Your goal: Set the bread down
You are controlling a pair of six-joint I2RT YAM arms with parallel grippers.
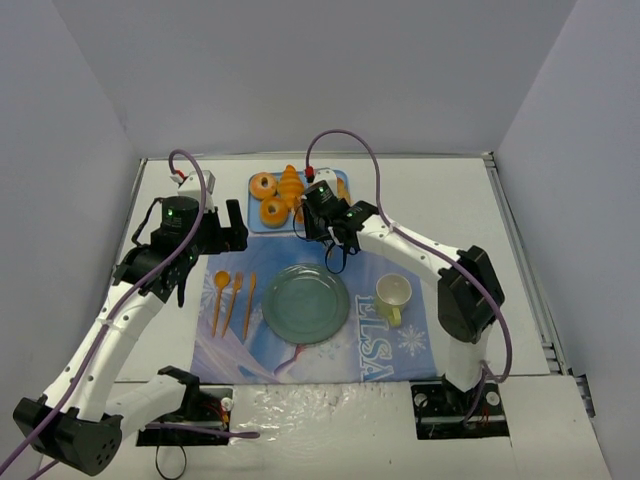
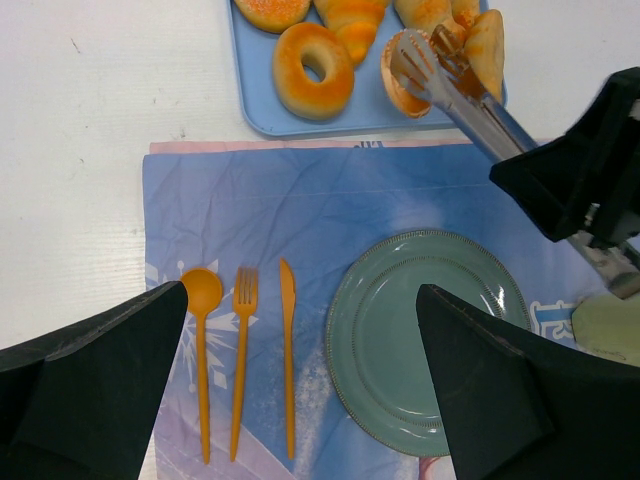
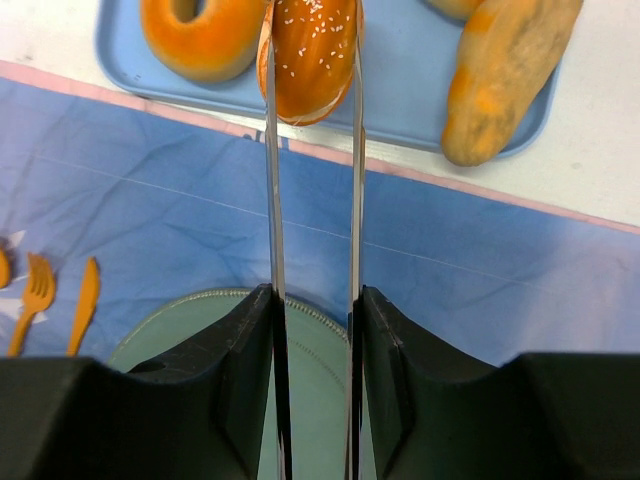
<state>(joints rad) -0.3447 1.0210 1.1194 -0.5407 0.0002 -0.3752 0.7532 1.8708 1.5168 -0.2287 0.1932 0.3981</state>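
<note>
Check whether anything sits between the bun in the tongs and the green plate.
Nothing visible does. Only bare blue placemat lies between the bun, held by the tongs at the tray's edge, and the empty plate.

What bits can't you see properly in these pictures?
Right wrist view: the plate is mostly hidden by the right end effector and the bottom edge.
Left wrist view: the cup is cut off at the right edge.
Top view: the arm mostly covers the bun in the tongs.

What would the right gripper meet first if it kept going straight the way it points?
The right gripper's tongs clasp a sesame bun; pushed on, that likely meets the blue tray first, though depth is unclear.
</note>
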